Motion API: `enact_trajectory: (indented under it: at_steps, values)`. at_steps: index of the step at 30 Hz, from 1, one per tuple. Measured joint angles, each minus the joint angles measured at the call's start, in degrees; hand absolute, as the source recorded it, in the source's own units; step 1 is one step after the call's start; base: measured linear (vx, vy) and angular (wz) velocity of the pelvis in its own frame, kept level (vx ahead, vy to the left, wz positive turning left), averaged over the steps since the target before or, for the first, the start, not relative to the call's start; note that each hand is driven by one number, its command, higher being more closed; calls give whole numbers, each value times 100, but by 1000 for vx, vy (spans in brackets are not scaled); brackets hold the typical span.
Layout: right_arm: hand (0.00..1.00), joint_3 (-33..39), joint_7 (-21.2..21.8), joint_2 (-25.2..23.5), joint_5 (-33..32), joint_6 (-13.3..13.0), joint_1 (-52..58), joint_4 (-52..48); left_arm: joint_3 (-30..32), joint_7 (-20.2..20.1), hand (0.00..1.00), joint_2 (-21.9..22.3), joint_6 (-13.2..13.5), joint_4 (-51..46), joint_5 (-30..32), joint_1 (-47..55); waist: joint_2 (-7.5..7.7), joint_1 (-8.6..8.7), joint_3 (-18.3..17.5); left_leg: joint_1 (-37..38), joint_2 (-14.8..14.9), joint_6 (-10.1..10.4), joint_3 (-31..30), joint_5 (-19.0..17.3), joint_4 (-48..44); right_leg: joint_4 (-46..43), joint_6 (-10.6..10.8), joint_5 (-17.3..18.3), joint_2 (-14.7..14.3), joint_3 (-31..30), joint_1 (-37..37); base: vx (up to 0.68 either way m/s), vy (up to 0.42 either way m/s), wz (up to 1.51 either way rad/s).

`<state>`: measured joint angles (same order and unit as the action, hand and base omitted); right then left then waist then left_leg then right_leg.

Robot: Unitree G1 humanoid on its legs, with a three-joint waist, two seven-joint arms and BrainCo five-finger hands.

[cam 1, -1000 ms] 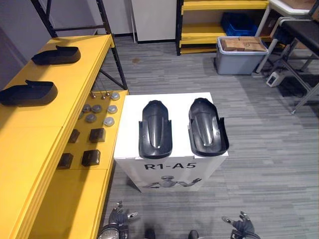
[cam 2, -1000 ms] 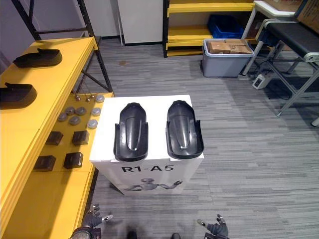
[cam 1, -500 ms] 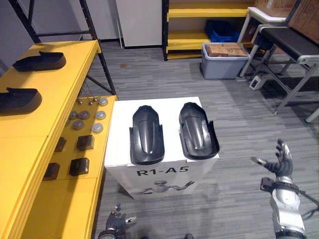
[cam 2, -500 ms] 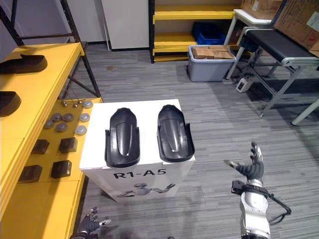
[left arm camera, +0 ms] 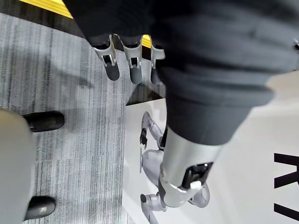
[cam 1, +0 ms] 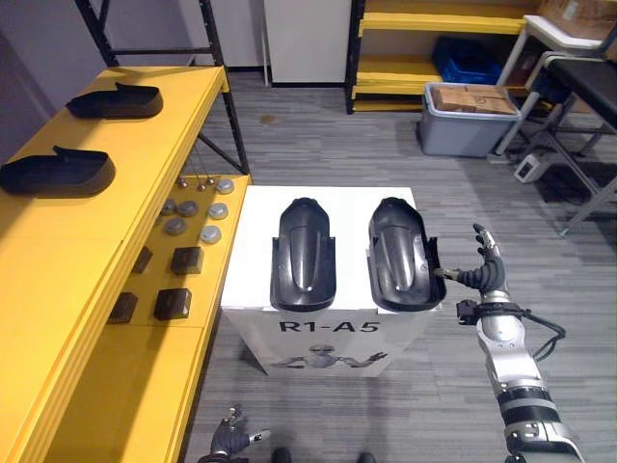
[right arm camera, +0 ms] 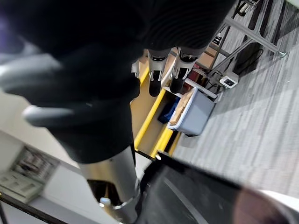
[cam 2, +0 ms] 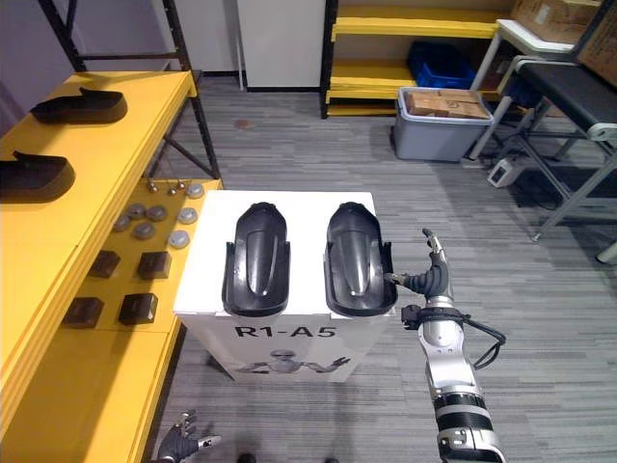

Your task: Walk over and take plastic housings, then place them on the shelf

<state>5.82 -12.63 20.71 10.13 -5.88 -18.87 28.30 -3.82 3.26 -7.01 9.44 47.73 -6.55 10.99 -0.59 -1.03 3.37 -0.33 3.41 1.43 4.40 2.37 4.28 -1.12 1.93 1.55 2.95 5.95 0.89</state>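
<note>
Two black plastic housings lie side by side on a white box: the left housing and the right housing. My right hand is raised just right of the right housing, open, its fingers spread upward and its thumb reaching toward the housing's right edge. My left hand hangs low beside the box front, open and empty. Two more black housings rest on the yellow shelf at the left.
Small grey discs and dark blocks sit on the shelf's lower level next to the box. A grey bin with cartons stands at the back right, beside a metal-legged bench. Yellow racking lines the back wall.
My right hand has moved left and up, from out over the floor to just beside the right housing. The camera view has shifted.
</note>
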Motion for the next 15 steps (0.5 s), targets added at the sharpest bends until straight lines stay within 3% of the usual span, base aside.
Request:
enact_trajectory:
  at_steps: [11,12,15]
  values:
    - [0,-164,-163,-130,100,328,-983,1992,-218,144,0,101,3,26,-24,-89,-95,-35,253,-122,-29,27,-149,139,73,8,1,-67,29,121,114,-35,15,6]
    - [100,-148,-171,-136,100,353,-1079,2105,-228,143,0,103,3,61,-25,-118,-101,-24,256,-150,-29,29,-145,145,88,10,1,-72,29,114,122,0,0,0]
    - [100,-134,-203,-174,92,366,-1294,2395,-227,164,0,128,-8,82,-60,-189,-113,-3,284,-160,-27,31,-146,154,90,62,-4,-96,22,120,106,0,0,0]
